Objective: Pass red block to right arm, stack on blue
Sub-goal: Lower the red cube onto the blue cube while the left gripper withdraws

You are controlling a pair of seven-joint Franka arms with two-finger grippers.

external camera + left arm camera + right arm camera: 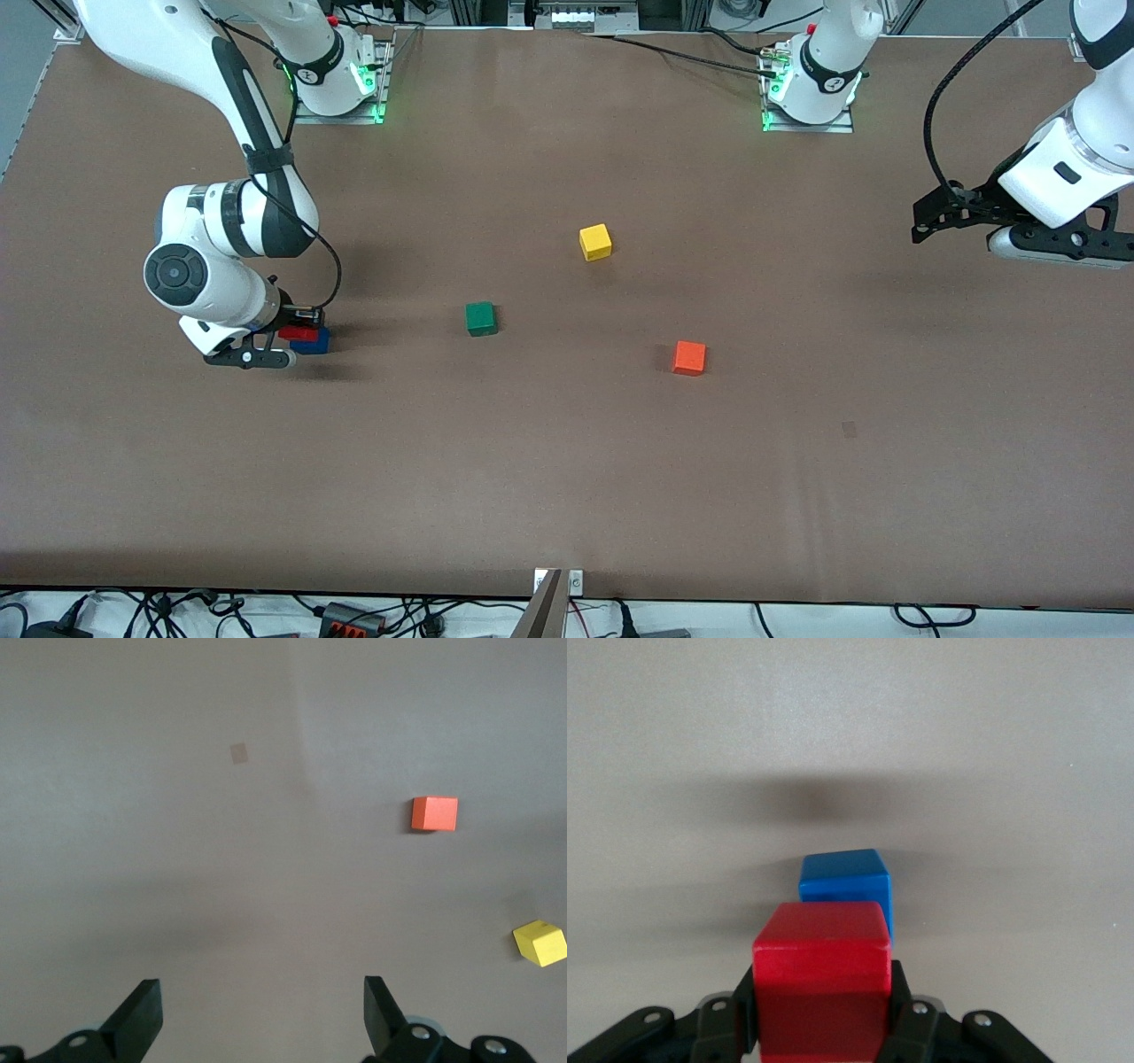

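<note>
The small bright red cube (821,979) is clamped between the jaws of the right arm's slim black pincer (297,333), held low over the small deep blue cube (846,886), which sits on the brown counter (567,461) toward the right arm's end. From the right wrist view the red cube does not look square over the blue one (whether the two touch cannot be told).

Doing this step well probably means lining the red cube's edges up with the blue cube's top face first, then lowering straight down and letting go only once it rests flat; an off-centre release could tip it.

The left arm's wide black pincer (261,1023) waits with jaws spread and nothing in them, over the left arm's end of the counter.
</note>
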